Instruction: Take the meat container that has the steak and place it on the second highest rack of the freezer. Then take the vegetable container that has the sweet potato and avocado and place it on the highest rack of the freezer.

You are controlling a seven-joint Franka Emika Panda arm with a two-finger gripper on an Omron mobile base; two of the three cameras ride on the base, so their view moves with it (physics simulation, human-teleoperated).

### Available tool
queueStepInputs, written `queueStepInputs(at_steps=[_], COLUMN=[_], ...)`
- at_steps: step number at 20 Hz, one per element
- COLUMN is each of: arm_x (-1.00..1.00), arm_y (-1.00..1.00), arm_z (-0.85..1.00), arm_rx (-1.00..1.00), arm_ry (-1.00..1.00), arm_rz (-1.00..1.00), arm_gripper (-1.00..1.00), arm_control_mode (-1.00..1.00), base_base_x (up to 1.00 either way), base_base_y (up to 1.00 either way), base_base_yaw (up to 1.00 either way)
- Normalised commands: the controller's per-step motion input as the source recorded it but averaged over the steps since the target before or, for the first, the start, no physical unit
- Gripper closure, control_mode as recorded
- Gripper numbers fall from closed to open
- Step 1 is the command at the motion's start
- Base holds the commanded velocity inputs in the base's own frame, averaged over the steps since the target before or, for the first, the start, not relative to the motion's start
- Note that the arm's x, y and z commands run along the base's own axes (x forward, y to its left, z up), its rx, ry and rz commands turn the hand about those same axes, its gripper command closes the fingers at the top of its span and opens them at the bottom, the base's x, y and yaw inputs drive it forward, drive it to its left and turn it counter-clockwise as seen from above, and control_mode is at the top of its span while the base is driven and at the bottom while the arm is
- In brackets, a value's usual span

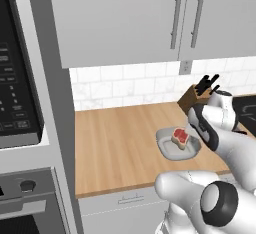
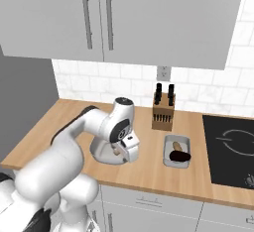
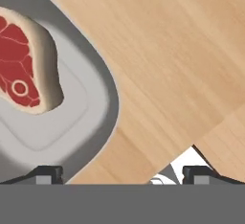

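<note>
While neither container is in the freezer yet, the task looks barely begun: both sit on the wooden counter (image 1: pixel 115 143). The dish (image 1: pixel 170 147) with the steak (image 1: pixel 180 136) rests near the counter's front edge, right of centre in the left base view, flat on the wood and not lifted. The tray (image 2: pixel 177 152) with the avocado (image 2: pixel 179 155) and a tan piece that should be the sweet potato (image 2: pixel 177 146) lies farther right, just in front of the knife block (image 2: pixel 163 108) and left of the black cooktop (image 2: pixel 232 149), untouched.

The gripper (image 3: pixel 122 174) hangs low over the dish's edge, jaws spread wide and holding nothing (one tip over the dish rim, the other over a white patch in the hand view). The steak sits off to one side of the jaws, not between them. So this reads as the approach to the first pick, with the grasp on the rim not yet made.

Left to do, by my read: close on the dish, carry it to the second-highest rack, come back for the tray and put it on the highest rack. The arm hides most of the dish in the right base view.
</note>
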Motion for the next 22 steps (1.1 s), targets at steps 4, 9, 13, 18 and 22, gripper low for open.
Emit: queueStepInputs(at_steps=[4, 9, 13, 18, 22], arm_x=[0.00, 0.14, 0.00, 0.00, 0.13], arm_y=[0.02, 0.05, 0.00, 0.00, 0.00], arm_z=[-0.31, -0.34, -0.33, -0.25, -0.02], arm_rx=[0.00, 0.00, 0.00, 0.00, 0.00], arm_ry=[0.04, 0.06, 0.00, 0.00, 0.00], arm_rz=[-0.01, -0.02, 0.00, 0.00, 0.00], arm_gripper=[-1.00, -1.00, -1.00, -1.00, -1.00], arm_control_mode=[-1.00, -1.00, -1.00, -1.00, -1.00], base_base_x=[0.00, 0.00, 0.00, 0.00, 0.00], base_base_y=[0.00, 0.00, 0.00, 0.00, 0.00], base_base_yaw=[0.00, 0.00, 0.00, 0.00, 0.00])
